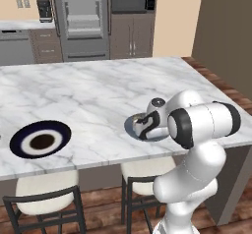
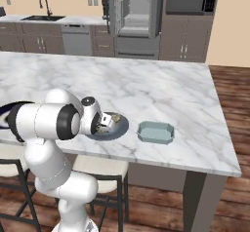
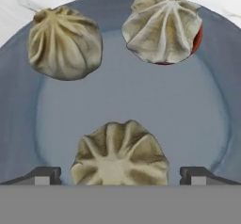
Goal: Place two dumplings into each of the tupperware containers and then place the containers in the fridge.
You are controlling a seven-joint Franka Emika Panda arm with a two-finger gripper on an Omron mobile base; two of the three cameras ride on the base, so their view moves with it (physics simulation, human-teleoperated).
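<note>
Hand [image 3: 120, 175] open astride dumpling [image 3: 120, 153] near plate [image 3: 127, 100] rim.

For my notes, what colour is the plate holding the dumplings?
Flat grey-blue plate, clearest in the hand view.

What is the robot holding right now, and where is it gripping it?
Nothing yet. The gripper is open, its fingertips either side of one dumpling on the grey-blue plate.

Three pleated beige dumplings [image 3: 120, 155] upright; teal tupperware container [image 2: 155, 132] empty.
</note>
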